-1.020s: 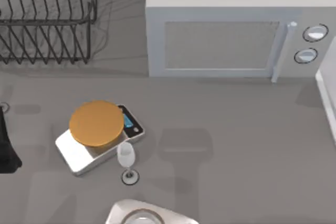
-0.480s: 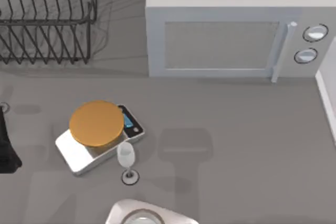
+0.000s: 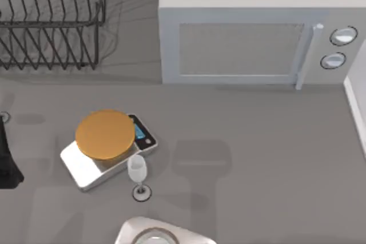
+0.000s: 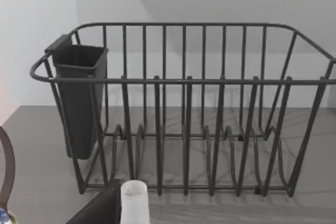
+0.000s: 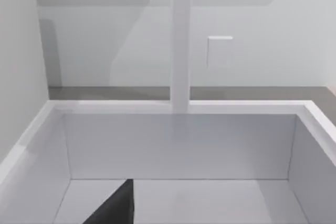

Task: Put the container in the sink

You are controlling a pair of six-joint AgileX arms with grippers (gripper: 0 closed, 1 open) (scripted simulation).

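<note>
Grey tabletop (image 3: 257, 158) here: right tool (image 5: 113, 208) hangs over the white sink (image 5: 178, 107), presumably scouting the drop spot, while the container (image 4: 11, 166) sits near the idle left arm (image 3: 6, 158); can't tell either tool's grip.

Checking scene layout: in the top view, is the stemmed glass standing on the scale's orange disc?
No, the stemmed glass stands on the table beside the scale, off the orange disc.

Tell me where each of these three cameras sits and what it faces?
Top view: above the table, looking down on the microwave, scale, glass and rack; the left arm at the left edge.
Left wrist view: on the left arm, facing the rack; a dark gripper part shows.
Right wrist view: on the right arm, facing the sink; a dark gripper part shows.
Shared: top and left wrist views both show the rack.
</note>
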